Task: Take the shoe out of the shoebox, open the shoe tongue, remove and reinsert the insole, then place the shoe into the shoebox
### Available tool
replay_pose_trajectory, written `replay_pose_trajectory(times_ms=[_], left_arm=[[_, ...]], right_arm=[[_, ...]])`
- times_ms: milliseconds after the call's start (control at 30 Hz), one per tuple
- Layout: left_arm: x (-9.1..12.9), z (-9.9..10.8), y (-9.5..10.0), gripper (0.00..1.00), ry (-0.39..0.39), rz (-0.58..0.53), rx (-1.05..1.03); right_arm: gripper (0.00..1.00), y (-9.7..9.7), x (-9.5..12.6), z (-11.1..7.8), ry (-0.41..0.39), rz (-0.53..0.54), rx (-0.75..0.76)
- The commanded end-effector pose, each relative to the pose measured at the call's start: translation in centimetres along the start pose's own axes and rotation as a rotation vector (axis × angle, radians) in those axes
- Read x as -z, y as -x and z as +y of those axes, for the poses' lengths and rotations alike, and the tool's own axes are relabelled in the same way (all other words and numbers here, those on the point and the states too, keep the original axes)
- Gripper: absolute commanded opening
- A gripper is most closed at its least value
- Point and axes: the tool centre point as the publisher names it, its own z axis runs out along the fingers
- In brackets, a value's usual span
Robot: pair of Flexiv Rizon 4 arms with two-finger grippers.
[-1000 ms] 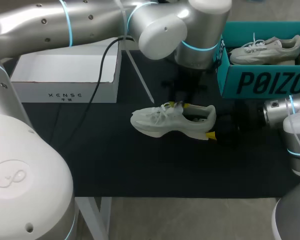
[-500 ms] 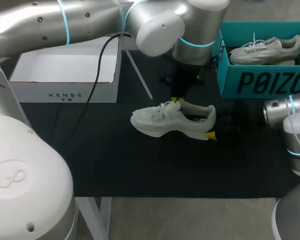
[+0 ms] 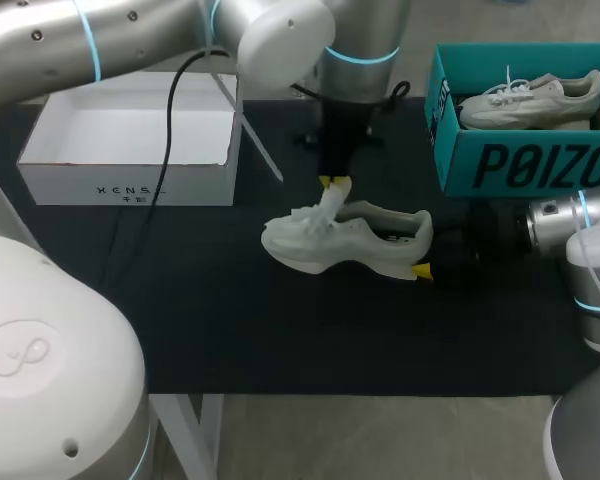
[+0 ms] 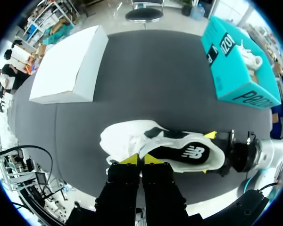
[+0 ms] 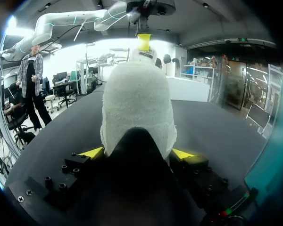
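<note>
A white sneaker [image 3: 365, 248] stands on its sole on the black mat, toe pointing left. My left gripper [image 3: 334, 183] hangs just above its laces, shut on the shoe tongue [image 3: 323, 208], which stands pulled up from the opening. In the left wrist view the same gripper [image 4: 141, 159] pinches the white tongue over the dark inside of the sneaker [image 4: 127, 139]. My right gripper [image 3: 426, 246] holds the heel from the right. In the right wrist view the sneaker's heel [image 5: 137, 103] fills the space between the right gripper's [image 5: 137, 153] widely spread fingers, which touch both its sides.
An open white shoebox [image 3: 130, 182] stands at the back left. At the back right is a teal shoebox [image 3: 520, 165] with a second white sneaker [image 3: 530, 98] inside. The mat's front edge runs below the sneaker.
My left gripper has shut on the tongue and moved up and to the left, drawing the tongue out of the shoe. The right arm and the shoe have stayed put.
</note>
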Motion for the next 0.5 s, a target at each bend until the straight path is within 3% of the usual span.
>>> replay_pose_trajectory(times_ms=[33,400,433,467,500], left_arm=[[-0.3,-0.3,1.8,0.00,0.003,0.018,0.020],[-1.6,-0.9,3.7,0.00,0.032,-0.010,0.064],[-1.7,-0.9,3.8,0.06,0.033,-0.011,0.065],[-1.7,-0.9,3.8,0.19,0.034,-0.013,0.066],[-1.7,-0.9,3.8,0.40,0.036,-0.013,0.068]], right_arm=[[0.00,0.0,-0.2,-0.3,-0.001,-0.001,0.001],[0.00,0.0,-0.2,-0.3,-0.001,-0.001,0.001],[0.00,0.0,-0.2,-0.3,-0.001,-0.001,0.001],[0.00,0.0,-0.2,-0.3,-0.001,-0.001,0.001],[0.00,0.0,-0.2,-0.3,-0.001,-0.001,0.001]])
